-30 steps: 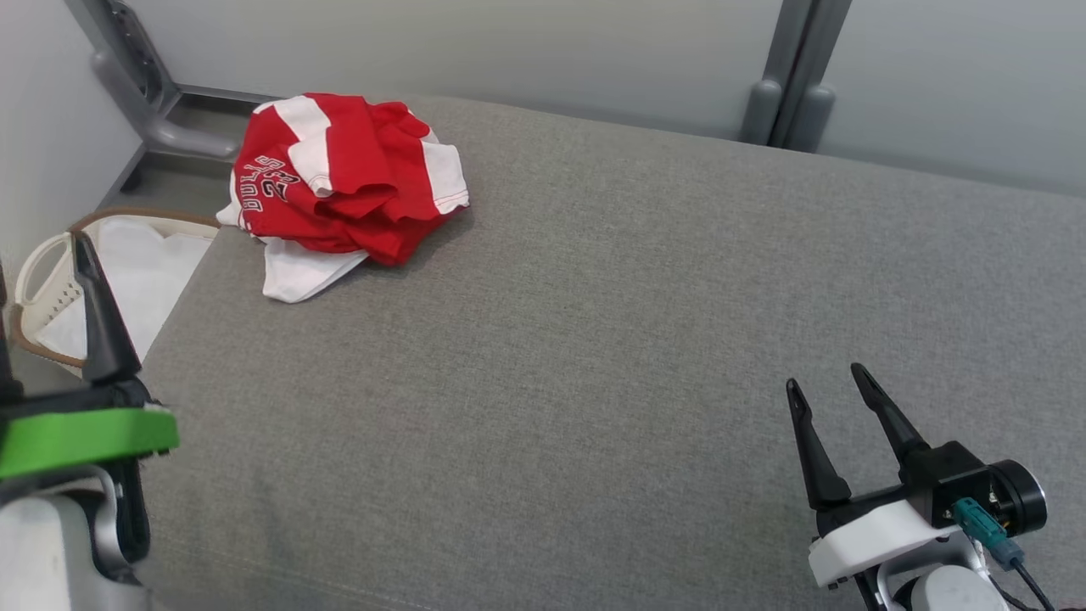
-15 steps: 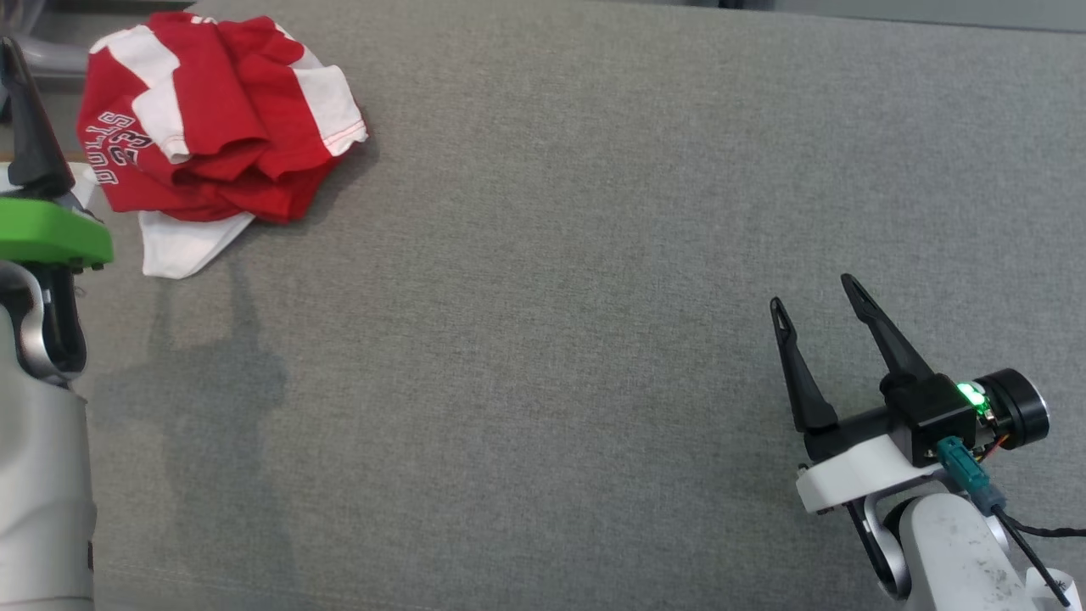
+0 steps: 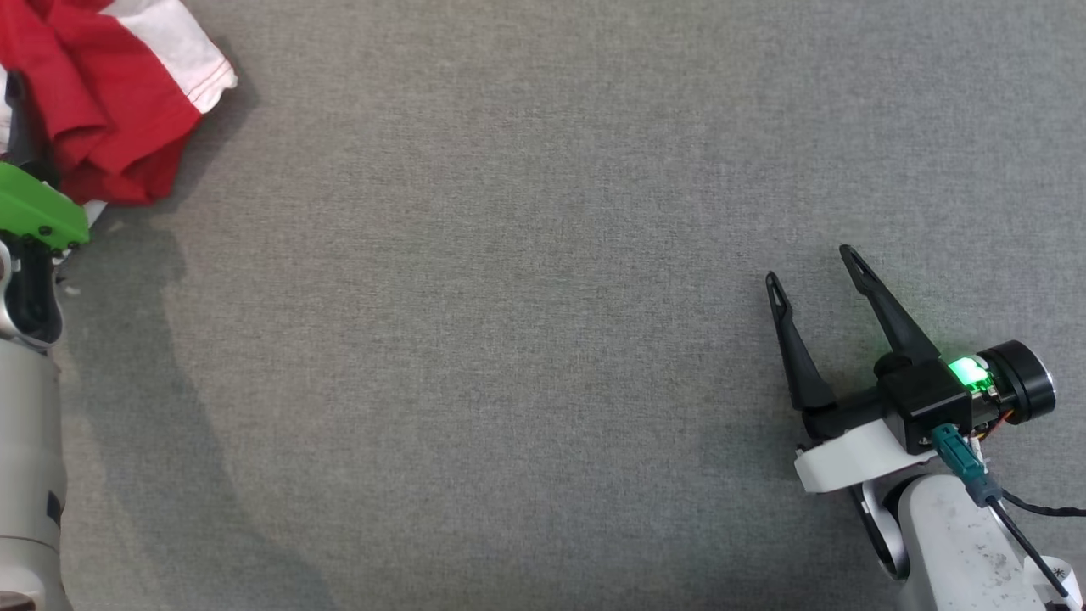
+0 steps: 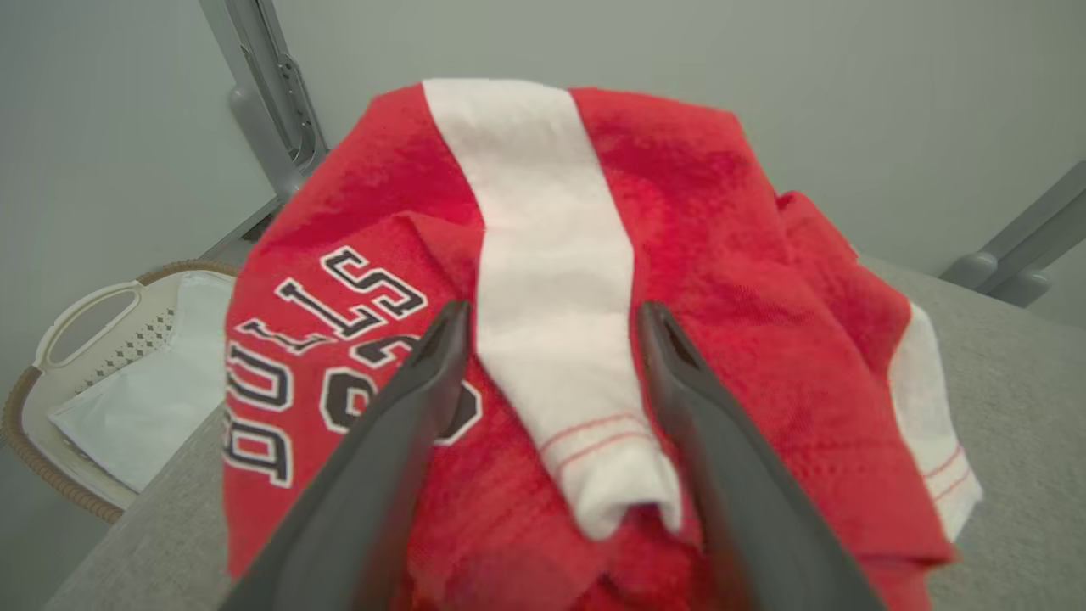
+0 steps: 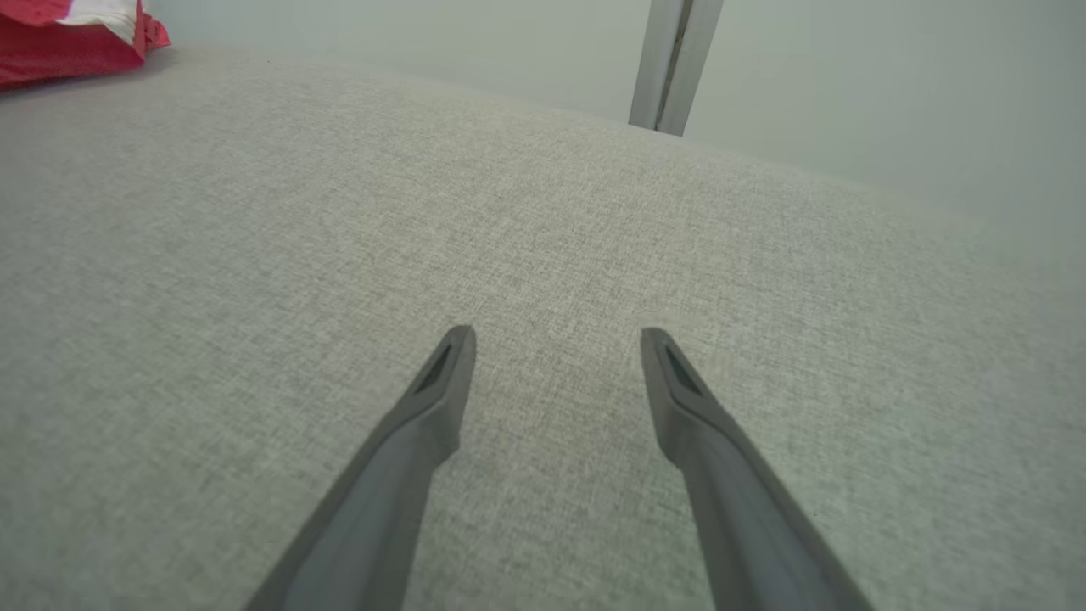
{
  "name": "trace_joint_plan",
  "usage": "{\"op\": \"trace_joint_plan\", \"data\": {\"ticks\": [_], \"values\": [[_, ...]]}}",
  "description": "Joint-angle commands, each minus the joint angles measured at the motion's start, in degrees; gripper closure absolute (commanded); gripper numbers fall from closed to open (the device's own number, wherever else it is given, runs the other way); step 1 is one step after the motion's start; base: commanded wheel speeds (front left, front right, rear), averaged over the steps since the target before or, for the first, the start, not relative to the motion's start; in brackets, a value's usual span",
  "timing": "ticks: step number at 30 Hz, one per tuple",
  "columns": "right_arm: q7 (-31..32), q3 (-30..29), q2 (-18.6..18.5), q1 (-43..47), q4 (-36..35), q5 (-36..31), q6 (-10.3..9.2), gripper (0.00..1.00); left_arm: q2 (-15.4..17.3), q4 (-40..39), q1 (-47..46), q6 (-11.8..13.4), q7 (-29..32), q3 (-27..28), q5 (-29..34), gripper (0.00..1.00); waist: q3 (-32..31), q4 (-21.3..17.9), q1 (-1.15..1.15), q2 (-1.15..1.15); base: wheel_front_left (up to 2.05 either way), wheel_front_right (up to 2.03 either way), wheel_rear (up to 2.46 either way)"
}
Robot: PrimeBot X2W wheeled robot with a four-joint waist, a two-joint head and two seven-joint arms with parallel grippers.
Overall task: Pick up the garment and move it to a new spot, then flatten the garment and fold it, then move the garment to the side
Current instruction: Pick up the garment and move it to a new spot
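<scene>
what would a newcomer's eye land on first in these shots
The crumpled red and white garment with black lettering stands out first, at the top left of the head view on the grey surface, with the open left claw poised right at it. Next comes the right claw, open over bare grey at the lower right, a green light glowing at its base.
</scene>
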Motion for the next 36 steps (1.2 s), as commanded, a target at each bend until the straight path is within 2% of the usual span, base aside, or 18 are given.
{"op": "trace_joint_plan", "data": {"ticks": [1, 7, 8, 9, 10, 11, 22, 31, 36], "values": [[-0.1, 0.0, -0.2, -0.8, -0.2, 0.6, -0.06, 0.0, 1.0, 1.2, -0.9, -0.2, 0.1, 0.0, -0.2, 0.0, 1.7, -1.2, -0.01, -0.01, 0.0, 0.0, 0.0], [-0.1, 0.2, -0.3, -1.5, 0.1, 0.6, -0.07, 0.0, 0.2, 2.3, -1.7, -0.2, 2.7, -3.5, -3.2, 0.0, 2.5, -1.0, -0.01, -0.01, 0.0, 0.0, 0.0], [-0.1, 0.2, -0.3, -1.6, 0.2, 0.6, -0.07, 0.0, 0.1, 2.0, -1.7, -0.2, 3.2, -4.1, -4.1, 0.07, 2.6, -1.0, -0.01, -0.01, 0.0, 0.0, 0.0], [-0.1, 0.3, -0.3, -1.7, 0.3, 0.7, -0.07, 0.0, 0.1, 1.5, -1.6, -0.2, 3.7, -4.9, -5.0, 0.36, 2.6, -0.9, -0.01, -0.01, 0.0, 0.0, 0.0], [-0.1, 0.4, -0.3, -1.8, 0.4, 0.8, -0.07, 0.0, 0.4, 1.1, -1.5, -0.2, 4.1, -5.6, -5.6, 0.78, 2.6, -0.9, -0.01, -0.01, 0.0, 0.0, 0.0], [-0.1, 0.4, -0.2, -1.9, 0.5, 0.9, -0.07, 0.0, 0.7, 0.8, -1.4, -0.2, 4.3, -6.2, -6.0, 1.0, 2.5, -0.9, -0.01, -0.01, 0.0, 0.0, 0.0], [-0.1, 0.1, -0.2, -1.6, 2.0, 3.1, -0.06, 0.0, 4.3, -2.6, -0.1, -0.2, 2.1, -11.8, -9.0, 1.0, -1.6, -1.2, -0.01, -0.01, 0.0, 0.0, 0.0], [-0.1, 0.6, -0.2, -0.2, 3.7, 6.3, -0.06, 0.0, 7.6, -7.8, -1.1, -0.2, 0.9, -16.5, -6.6, 1.0, -8.8, -2.3, -0.01, -0.01, 0.0, 0.0, 0.0], [-0.1, 0.2, -0.2, 1.1, 4.7, 8.0, -0.07, 0.0, 7.9, -12.7, -1.8, -0.2, 1.9, -19.5, -4.8, 1.0, -13.1, -3.8, -0.01, -0.01, 0.0, 0.0, 0.0]]}}
